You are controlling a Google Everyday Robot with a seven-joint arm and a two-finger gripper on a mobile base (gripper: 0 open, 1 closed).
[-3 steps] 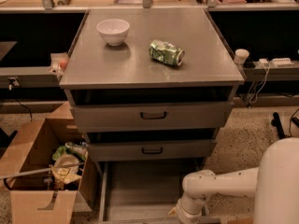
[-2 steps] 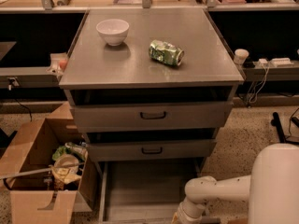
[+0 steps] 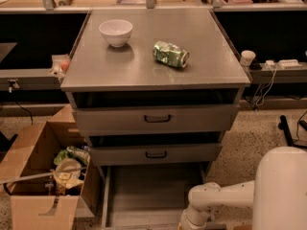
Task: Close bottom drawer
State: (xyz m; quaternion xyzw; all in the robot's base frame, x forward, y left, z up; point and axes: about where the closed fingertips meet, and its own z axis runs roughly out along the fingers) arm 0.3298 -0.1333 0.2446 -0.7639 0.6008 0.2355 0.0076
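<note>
The bottom drawer [image 3: 153,195] stands pulled far out from the foot of the grey metal cabinet [image 3: 225,75], lowest of its three. It shows as a flat, bare grey tray with thin raised side rails, running forward over the floor [image 3: 244,138] to the lower edge of the view, where its front is cut off. Right above it sits the middle drawer [image 3: 120,155], a shallow grey front with a small dark handle, out a little so that a dark gap shows over it. Above that, the top drawer [image 3: 110,121] has a taller front and a wider handle, and is likewise slightly out. On the cabinet's flat surface a white bowl [image 3: 115,32] stands upright at the back left, and a crumpled green can [image 3: 171,54] lies on its side near the middle, well apart from the bowl. To the left of the open tray, just beside its rail, is an open cardboard box [image 3: 29,157] holding mixed rubbish. At the lower right the white arm [image 3: 225,195] reaches in and bends down at the tray's front right corner. The gripper at its end drops below the edge of the view, so whether the jaws are clenched or released cannot be told.
</note>
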